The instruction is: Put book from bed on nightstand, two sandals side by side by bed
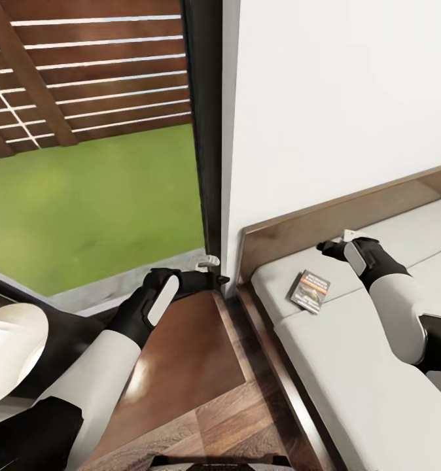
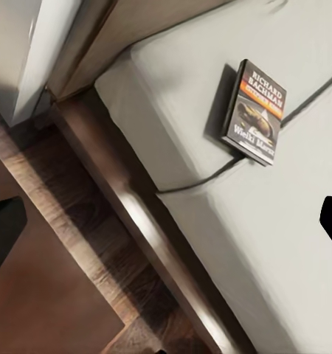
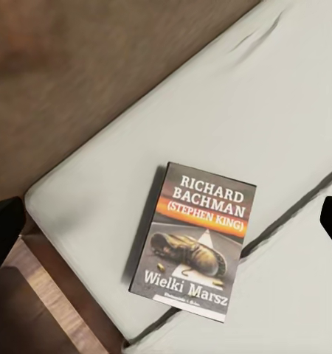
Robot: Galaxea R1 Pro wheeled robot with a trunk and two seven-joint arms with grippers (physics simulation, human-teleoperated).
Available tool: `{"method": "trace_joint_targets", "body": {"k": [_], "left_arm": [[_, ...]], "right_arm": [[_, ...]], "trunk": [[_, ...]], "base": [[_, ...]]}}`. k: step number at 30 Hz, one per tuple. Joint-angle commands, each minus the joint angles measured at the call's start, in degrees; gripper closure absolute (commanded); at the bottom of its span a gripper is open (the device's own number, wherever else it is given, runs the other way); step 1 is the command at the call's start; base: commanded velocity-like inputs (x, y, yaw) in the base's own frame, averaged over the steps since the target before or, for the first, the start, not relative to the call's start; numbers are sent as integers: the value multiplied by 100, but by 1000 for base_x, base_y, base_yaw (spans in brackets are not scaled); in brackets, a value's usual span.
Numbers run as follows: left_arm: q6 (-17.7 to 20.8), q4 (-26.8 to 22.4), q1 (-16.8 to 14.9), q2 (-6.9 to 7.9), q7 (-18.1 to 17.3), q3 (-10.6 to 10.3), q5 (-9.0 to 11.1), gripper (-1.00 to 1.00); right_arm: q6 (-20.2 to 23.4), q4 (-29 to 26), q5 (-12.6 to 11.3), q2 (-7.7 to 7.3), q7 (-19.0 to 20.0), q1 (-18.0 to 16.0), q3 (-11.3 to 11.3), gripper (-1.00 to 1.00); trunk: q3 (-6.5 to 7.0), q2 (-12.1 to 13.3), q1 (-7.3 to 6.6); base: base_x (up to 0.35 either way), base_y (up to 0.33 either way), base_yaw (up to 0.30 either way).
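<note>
The book [image 1: 310, 291] lies flat on the bed's light-grey mattress [image 1: 341, 373], near the headboard corner. Its cover shows an orange band and white lettering [image 3: 195, 240]. My right gripper [image 1: 333, 244] hovers open over the mattress just right of and above the book, and its dark fingers [image 3: 4, 228] frame the book without touching it. My left gripper [image 1: 211, 271] is open over the nightstand [image 1: 181, 353], whose brown top sits left of the bed. The left wrist view looks across the bed frame [image 2: 147, 228] to the book [image 2: 256, 112]. The sandals are out of view.
A tall dark-framed window [image 1: 204, 131] with green lawn outside stands behind the nightstand. A white wall [image 1: 338, 98] rises behind the brown headboard [image 1: 325, 222]. A narrow strip of wood-plank floor [image 1: 246, 405] separates nightstand and bed.
</note>
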Motion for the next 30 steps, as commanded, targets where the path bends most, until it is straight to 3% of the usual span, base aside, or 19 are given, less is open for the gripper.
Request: {"method": "trace_joint_targets", "body": {"k": [1, 19, 30], "left_arm": [[23, -2, -4, -1, -19, 2, -13, -100], [23, -24, -1, 9, -27, 6, -20, -100], [196, -524, 16, 36, -1, 33, -17, -100]], "right_arm": [[26, -11, -58, -4, -35, -3, -7, -100], [376, -635, -56, 7, -35, -5, -7, -100], [372, -626, -61, 52, -34, -3, -1, -100]], "trunk": [[-18, -10, 3], [-183, -10, 3], [-284, -10, 3]], "base": [[0, 0, 0], [0, 0, 0], [0, 0, 6]]}}
